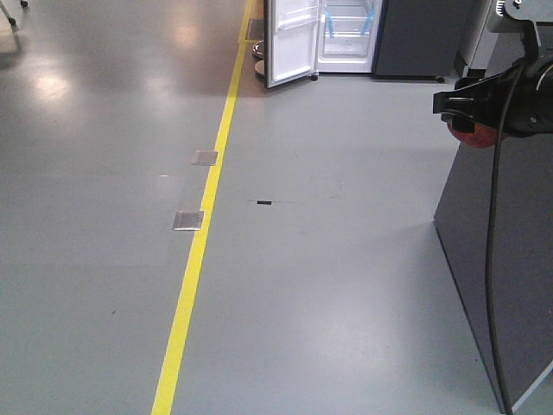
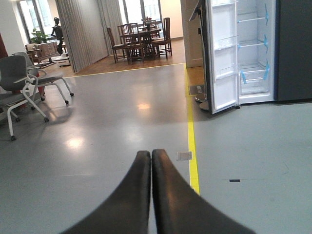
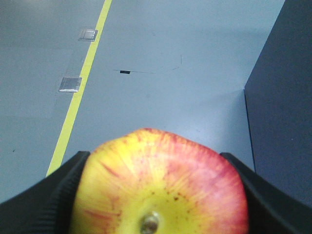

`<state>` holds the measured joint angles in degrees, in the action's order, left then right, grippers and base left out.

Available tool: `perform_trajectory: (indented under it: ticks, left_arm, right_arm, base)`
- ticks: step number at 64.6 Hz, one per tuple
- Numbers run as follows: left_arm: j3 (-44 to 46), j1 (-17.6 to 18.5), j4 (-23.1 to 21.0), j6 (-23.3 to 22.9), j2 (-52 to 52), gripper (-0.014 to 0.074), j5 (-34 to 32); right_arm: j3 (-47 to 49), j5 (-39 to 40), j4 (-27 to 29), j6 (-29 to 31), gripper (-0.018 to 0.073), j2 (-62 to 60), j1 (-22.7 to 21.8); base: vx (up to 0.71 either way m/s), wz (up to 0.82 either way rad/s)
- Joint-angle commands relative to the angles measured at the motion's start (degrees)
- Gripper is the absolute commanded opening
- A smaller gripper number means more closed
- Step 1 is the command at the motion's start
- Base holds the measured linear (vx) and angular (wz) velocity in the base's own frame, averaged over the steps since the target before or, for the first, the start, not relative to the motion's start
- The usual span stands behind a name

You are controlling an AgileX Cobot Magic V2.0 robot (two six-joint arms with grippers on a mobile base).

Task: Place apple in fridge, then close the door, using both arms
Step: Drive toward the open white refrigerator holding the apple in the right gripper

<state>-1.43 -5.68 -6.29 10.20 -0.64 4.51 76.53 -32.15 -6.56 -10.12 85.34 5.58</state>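
Fridge (image 1: 346, 35) is standing well ahead across the floor, up and left of the right end effector (image 3: 155, 157) in the front view, with its white cavity facing the robot. Door (image 1: 289, 43) is hanging open on the cavity's left side, so the left arm is probably the nearer one for closing it. Right end effector is gripping the apple (image 3: 161, 190) between both fingers, stem end toward the wrist camera. Left end effector (image 2: 151, 156) is sitting closed, holding nothing.
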Motion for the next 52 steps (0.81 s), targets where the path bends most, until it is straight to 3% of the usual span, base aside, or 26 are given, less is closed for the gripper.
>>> perform_trajectory:
  ticks: [1,52]
  left_arm:
    - [-1.60,-0.06,-0.12,-0.47,-0.91,-0.0005,-3.96]
    - [-1.60,-0.06,-0.12,-0.47,-0.91,-0.0005,-3.96]
  right_arm:
    - [1.74,4.04,-0.67,0.62,-0.0008,-2.33,-0.27]
    - [1.74,3.92,-0.67,0.62,-0.0008,-2.33,-0.27]
  base:
    - [0.16,-0.07]
    - [0.17,-0.04]
